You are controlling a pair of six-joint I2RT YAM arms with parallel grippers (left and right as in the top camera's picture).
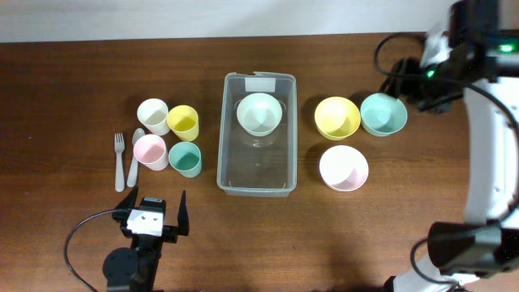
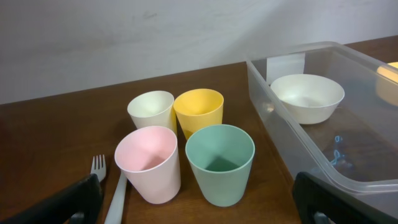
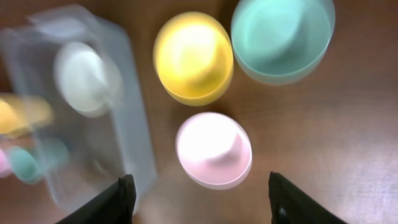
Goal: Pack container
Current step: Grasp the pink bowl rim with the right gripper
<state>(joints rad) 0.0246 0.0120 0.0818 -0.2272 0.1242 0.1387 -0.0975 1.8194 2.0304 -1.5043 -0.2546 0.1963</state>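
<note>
A wooden bench point(image 1: 81, 73) carries the clear container point(image 1: 255, 169) mid-frame, with 1 white bowl point(image 1: 259, 113) already inside its upper end. The right jaws hang wide apart and empty above 3 bowls point(image 1: 344, 167) at right, probably lining up the next pick. The left jaws, fully spread and empty, face 4 cups point(image 1: 185, 159) at left.

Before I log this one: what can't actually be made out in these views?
- Right wrist view: motion blur smears the container and the teal cup at its left, so their outlines are unclear.
- Left wrist view: the spoon has its bowl end hidden behind the pink cup. The frame's right edge cuts off the container's far side.
- Overhead: any print on the label is too small to read.
</note>
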